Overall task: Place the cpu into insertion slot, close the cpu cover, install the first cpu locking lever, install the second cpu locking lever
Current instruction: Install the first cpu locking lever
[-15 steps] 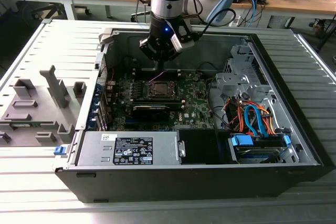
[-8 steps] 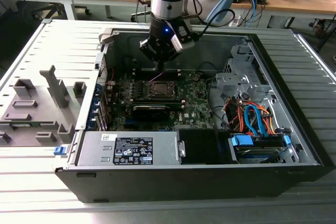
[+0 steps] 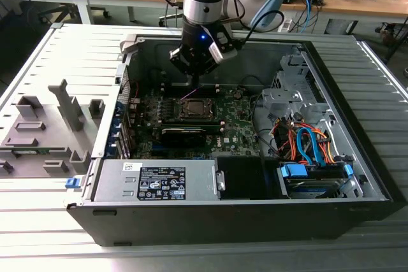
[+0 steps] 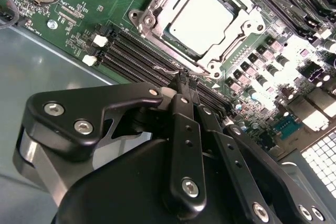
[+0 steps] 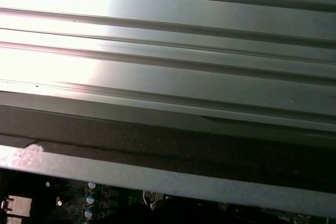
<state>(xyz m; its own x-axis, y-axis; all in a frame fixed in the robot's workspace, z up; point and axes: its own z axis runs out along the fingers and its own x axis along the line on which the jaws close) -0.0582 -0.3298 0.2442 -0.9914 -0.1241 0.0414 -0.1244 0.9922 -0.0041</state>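
The cpu (image 4: 206, 20) is lying seated in the insertion slot (image 4: 251, 9), framed by the closed cpu cover (image 4: 157, 11). The hand (image 4: 185, 81), fingers pinched together, is pressing at a thin wire locking lever (image 4: 168, 70) beside the socket.

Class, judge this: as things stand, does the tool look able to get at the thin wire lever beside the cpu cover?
Probably yes: the tool sits right at the wire lever by the cpu cover, nothing between.

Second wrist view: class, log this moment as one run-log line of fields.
cpu: seated in slot | cover: down over cpu | gripper: shut, tips at wire lever beside socket | stage: lever work
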